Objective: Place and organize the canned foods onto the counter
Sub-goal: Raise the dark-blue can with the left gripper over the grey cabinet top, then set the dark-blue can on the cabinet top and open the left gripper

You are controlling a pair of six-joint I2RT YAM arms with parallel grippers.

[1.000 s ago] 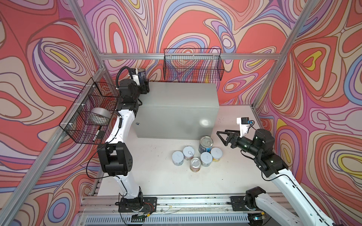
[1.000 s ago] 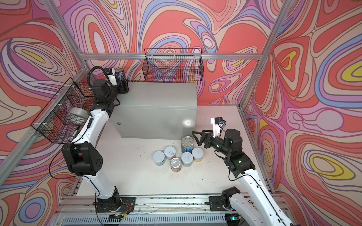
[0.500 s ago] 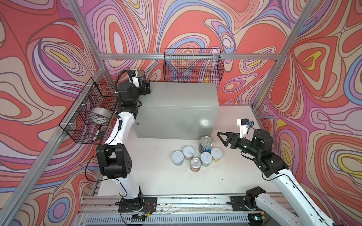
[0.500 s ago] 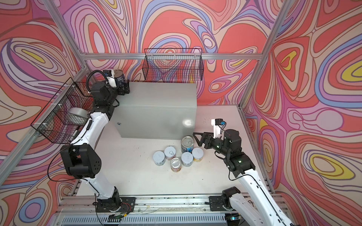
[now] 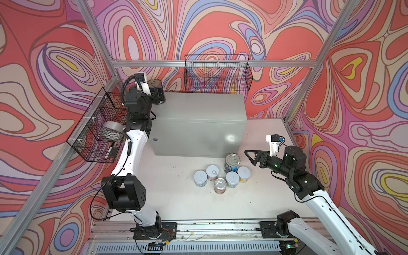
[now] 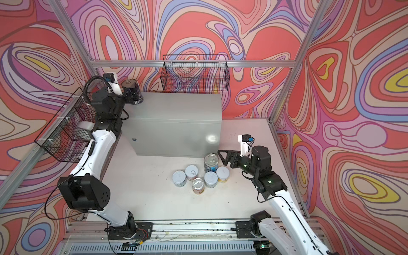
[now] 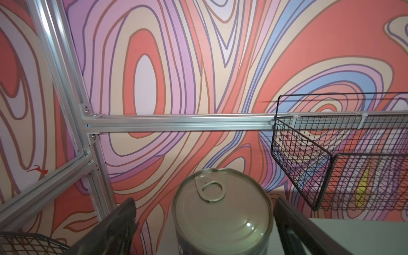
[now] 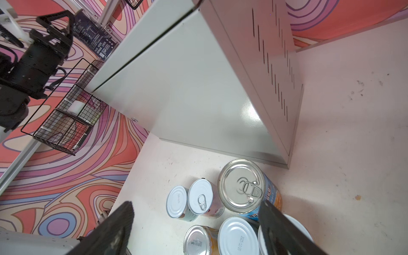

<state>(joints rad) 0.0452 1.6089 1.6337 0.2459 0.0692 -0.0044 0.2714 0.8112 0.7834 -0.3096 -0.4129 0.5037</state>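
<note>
Tall dark-blue tin (image 7: 223, 212) (silver pull-tab lid), upright.

Cabinet (image 5: 198, 110) top: open across its width save one tall can (image 5: 159, 95) at the back left corner; wire basket (image 5: 217, 72) hangs over its rear edge. Six cans (image 5: 231, 179) crowd the tabletop (image 5: 172, 189) before its right front corner.

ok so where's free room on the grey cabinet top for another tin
The light-grey metal cabinet's top is bare from the tall dark-blue tin in its back-left corner, inside the open left gripper, to its right edge. Crowded: six silver-topped tins clustered on the white tabletop at its front-right corner, open right gripper beside them.
</note>
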